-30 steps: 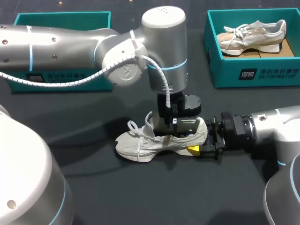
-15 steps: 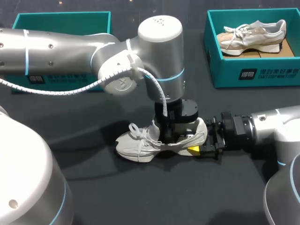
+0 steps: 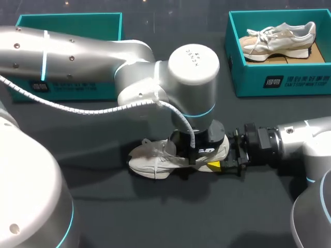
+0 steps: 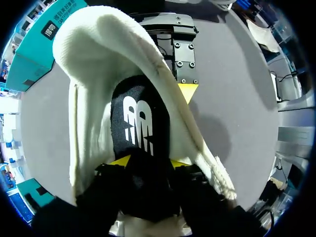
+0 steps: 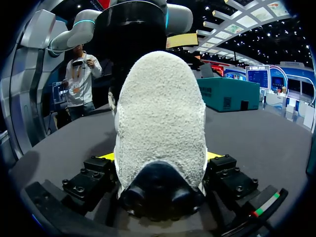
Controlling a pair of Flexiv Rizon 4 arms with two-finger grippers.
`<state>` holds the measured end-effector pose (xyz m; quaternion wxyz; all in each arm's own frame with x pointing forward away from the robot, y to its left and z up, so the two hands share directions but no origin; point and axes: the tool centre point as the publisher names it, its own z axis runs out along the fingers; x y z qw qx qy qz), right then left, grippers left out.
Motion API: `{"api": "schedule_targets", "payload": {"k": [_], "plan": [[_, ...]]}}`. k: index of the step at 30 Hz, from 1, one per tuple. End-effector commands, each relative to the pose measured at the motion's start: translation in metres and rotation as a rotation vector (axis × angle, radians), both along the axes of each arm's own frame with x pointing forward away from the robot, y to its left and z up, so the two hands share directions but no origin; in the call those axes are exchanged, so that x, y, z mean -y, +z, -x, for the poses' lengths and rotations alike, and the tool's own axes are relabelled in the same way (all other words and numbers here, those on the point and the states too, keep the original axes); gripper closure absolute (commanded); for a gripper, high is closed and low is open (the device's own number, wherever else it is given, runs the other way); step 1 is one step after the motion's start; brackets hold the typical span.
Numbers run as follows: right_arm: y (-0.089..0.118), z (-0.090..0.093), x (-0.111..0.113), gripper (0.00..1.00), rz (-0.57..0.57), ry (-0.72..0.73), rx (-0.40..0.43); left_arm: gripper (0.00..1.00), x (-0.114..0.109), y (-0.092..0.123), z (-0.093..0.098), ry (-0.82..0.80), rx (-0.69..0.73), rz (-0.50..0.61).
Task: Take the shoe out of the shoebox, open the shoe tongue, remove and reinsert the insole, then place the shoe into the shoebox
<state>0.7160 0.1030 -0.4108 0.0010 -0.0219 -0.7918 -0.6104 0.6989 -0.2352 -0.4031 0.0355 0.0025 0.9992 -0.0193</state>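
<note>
Right now the shoe [image 3: 152,159] sits sole-down near the middle of the table [image 3: 207,217]. It's a pale cream sneaker w/ a rough-textured upper, white laces [image 3: 155,151] over the front and a black patch [image 5: 160,190] low on the heel. Inside, a black insole [image 4: 140,128] w/ a white logo shows thru the collar opening. The left gripper [image 4: 150,162] is down in that opening, its yellow tips pressed on either side of the insole, so it's clamped on it. The right gripper [image 5: 159,155] lies low on the table at the heel end, one finger each side of the heel and both touching, i.e. gripping the shoe. Containers: a teal shoebox [image 3: 248,82] at the table's far right corner holds a second shoe [image 3: 279,39], beige & white, lying on brown card w/ its toe toward the table's left edge. Another teal box [image 3: 70,20] stands at the far left corner, partly hidden behind the left arm [image 3: 93,57]; can't tell what's in it. Orientation: the shoe's long axis runs approx parallel to the table's near edge, toe toward the left edge, heel toward the right edge, upright not tipped.
</note>
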Motion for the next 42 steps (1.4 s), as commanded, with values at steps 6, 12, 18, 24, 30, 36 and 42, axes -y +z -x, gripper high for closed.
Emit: {"api": "schedule_targets", "payload": {"k": [6, 12, 18, 24, 30, 36, 42], "plan": [[0.002, 0.000, -0.002, 1.00, 0.002, -0.002, -0.002, 0.79, 0.005, -0.010, -0.017, 0.080, 0.032, 0.012], [0.002, 0.000, -0.002, 1.00, 0.002, -0.002, -0.002, 1.00, -0.003, -0.003, -0.026, 0.095, -0.009, 0.041], [0.002, 0.000, -0.002, 1.00, 0.002, -0.002, -0.002, 1.00, -0.006, 0.002, -0.026, 0.080, -0.055, 0.065], [0.002, 0.000, -0.002, 1.00, 0.002, -0.002, -0.002, 1.00, -0.011, 0.012, -0.020, 0.065, -0.108, 0.129], [0.002, 0.000, -0.002, 1.00, 0.002, -0.002, -0.002, 1.00, -0.021, 0.029, -0.016, 0.054, -0.164, 0.226], [0.002, 0.000, -0.002, 1.00, 0.002, -0.002, -0.002, 1.00, -0.026, 0.038, -0.018, 0.055, -0.206, 0.283], [0.002, 0.000, -0.002, 1.00, 0.002, -0.002, -0.002, 1.00, -0.029, 0.049, -0.020, 0.048, -0.242, 0.345]]}}
